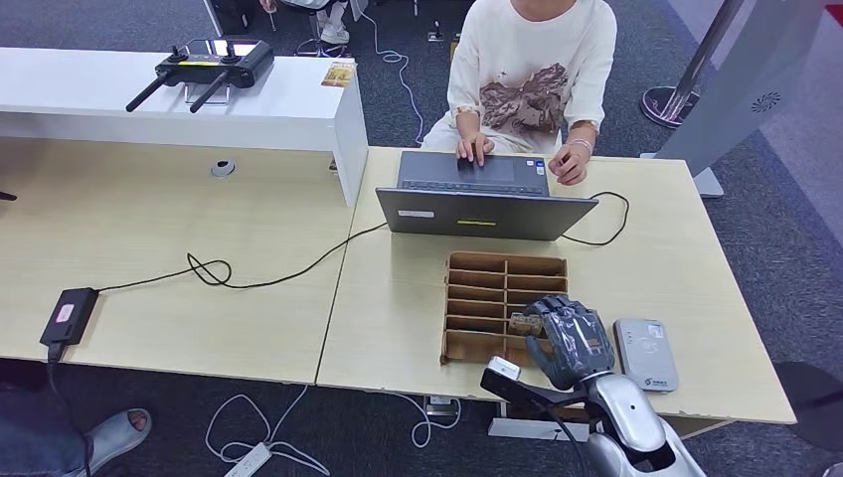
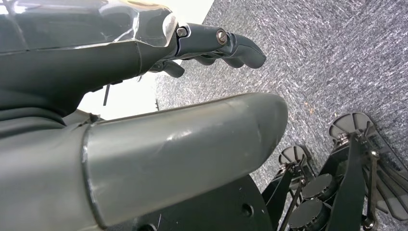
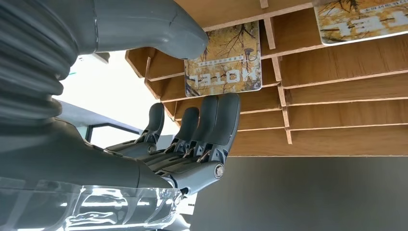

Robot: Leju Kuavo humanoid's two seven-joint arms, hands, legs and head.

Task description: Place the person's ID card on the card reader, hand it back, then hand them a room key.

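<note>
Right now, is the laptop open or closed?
Open. The laptop has its lid up, and a person's hand rests on its keyboard.

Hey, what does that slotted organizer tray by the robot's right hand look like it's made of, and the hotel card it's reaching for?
The organizer looks like thin wood or fibreboard: brown grain lines, matte finish, slotted dividers. The hotel card at the right hand looks like printed plastic or coated card, smooth with a slight sheen; which one is hard to tell.
</note>
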